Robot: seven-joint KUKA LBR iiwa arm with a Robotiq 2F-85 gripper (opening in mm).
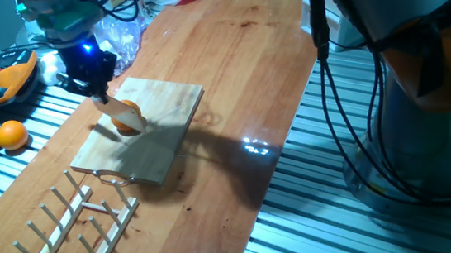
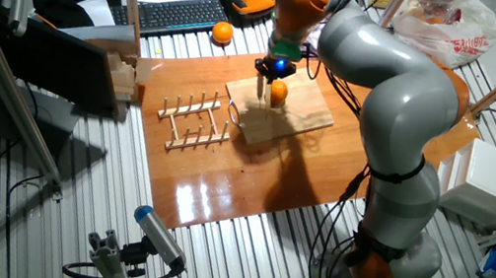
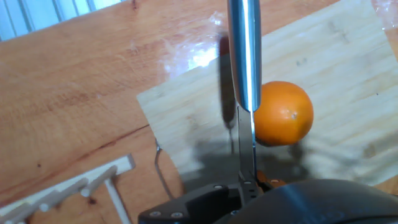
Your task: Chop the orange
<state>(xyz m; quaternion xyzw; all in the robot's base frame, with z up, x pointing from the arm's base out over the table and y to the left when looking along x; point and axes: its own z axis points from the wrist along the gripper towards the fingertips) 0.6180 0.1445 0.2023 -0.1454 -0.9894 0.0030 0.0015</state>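
Note:
The orange (image 1: 128, 124) sits whole on the pale wooden cutting board (image 1: 160, 133), near its far left part. It also shows in the other fixed view (image 2: 278, 91) and in the hand view (image 3: 284, 114). My gripper (image 1: 95, 79) is shut on a knife, whose steel blade (image 3: 244, 56) hangs down from the fingers (image 3: 247, 185) and lies over the orange's left edge. In one fixed view the blade (image 1: 122, 111) slants across the orange's top. I cannot tell whether the blade has entered the skin.
A second whole orange (image 1: 11, 135) lies off the board at the left, beside an orange-and-black handheld device (image 1: 12, 78). A wooden dish rack (image 1: 78, 228) stands at the board's near end. A plastic bag (image 1: 121, 33) lies behind the gripper, and a keyboard (image 2: 173, 13) beyond.

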